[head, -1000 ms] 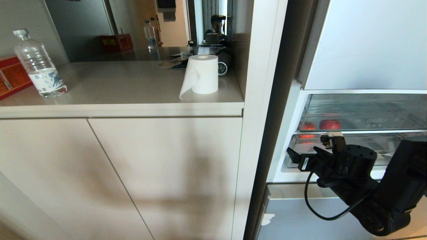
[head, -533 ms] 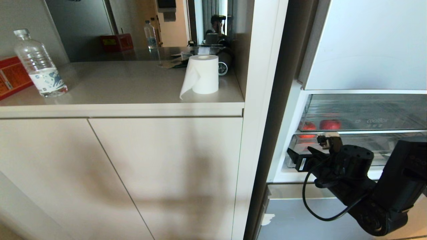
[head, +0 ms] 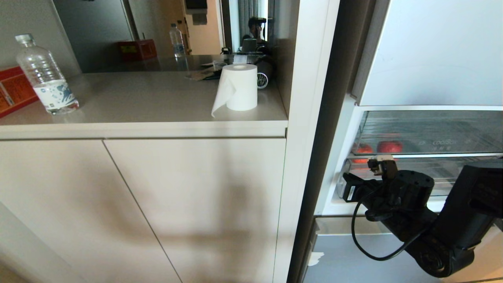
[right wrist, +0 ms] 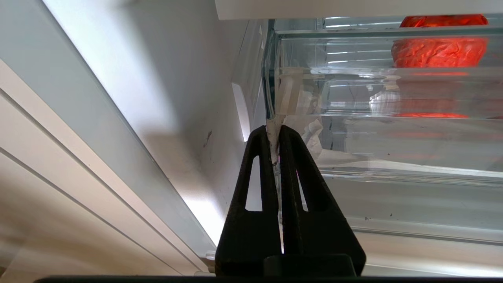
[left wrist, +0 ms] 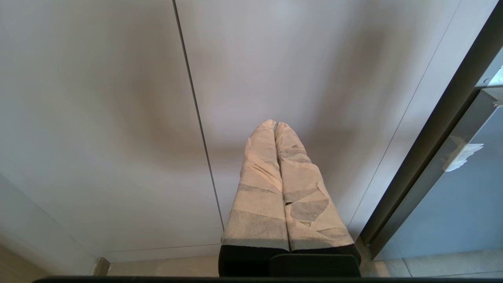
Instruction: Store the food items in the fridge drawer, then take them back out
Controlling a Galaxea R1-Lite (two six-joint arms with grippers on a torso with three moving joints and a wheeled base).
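The right gripper is clenched with the drawer's thin clear edge between its fingers, at the left end of the fridge drawer. Both food items, the tangerine and the apple, lie inside at about one o'clock from it. The front lip should probably be hooked squarely and drawn out level so neither fruit rolls; the left gripper is parked, clenched, facing the cabinet door.

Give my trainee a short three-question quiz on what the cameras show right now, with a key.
1. True or false: the right gripper has its jaws shut.
2. Where are the two red fruits? A) on the counter B) inside the fridge drawer C) in the gripper
3. What white thing stands on the counter nearest the fridge?

Key:
1. True; it sits at the left end of the clear drawer fronts.
2. B
3. The paper roll.
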